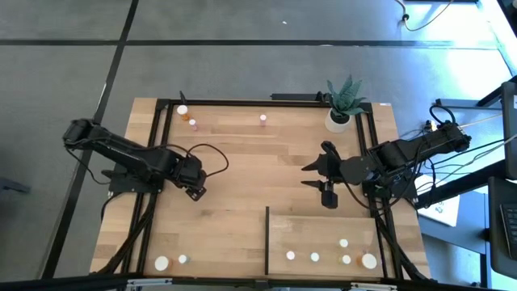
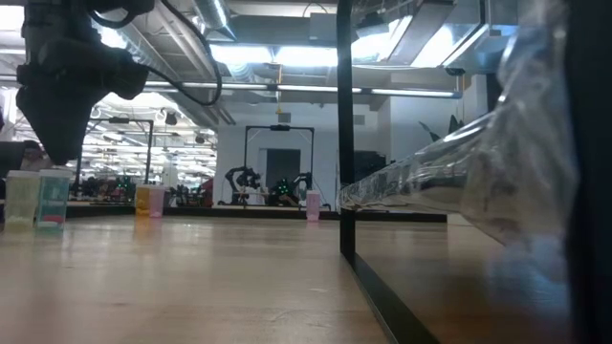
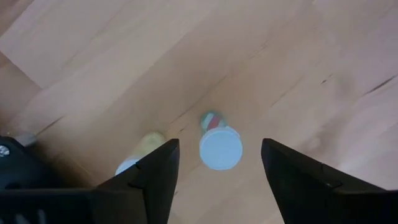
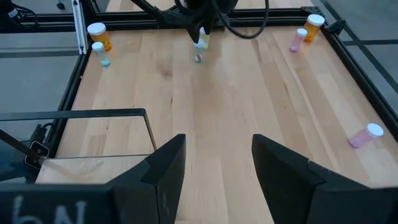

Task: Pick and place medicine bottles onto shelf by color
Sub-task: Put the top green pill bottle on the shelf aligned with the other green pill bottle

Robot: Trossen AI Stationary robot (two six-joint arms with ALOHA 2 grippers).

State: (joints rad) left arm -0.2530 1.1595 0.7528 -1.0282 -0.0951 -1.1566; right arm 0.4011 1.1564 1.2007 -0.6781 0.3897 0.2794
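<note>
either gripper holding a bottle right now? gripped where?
Nothing held. Left gripper is open above a white-capped bottle, fingers clear of it. Right gripper is open and empty over the table.

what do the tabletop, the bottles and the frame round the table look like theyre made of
Tabletop: looks like light wood planks, smooth matte finish, with visible grain and seams. Pink bottle standing upright: probably translucent plastic, since its body shows tinted and see-through, under an opaque white cap. Orange bottle: likely the same. Frame: seemingly dark metal rails, thin and straight, though painted plastic can't be ruled out.

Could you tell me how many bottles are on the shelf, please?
5 bottles on the shelf: two nearer its dark edge, three clustered at the other end. None appear hidden.
</note>
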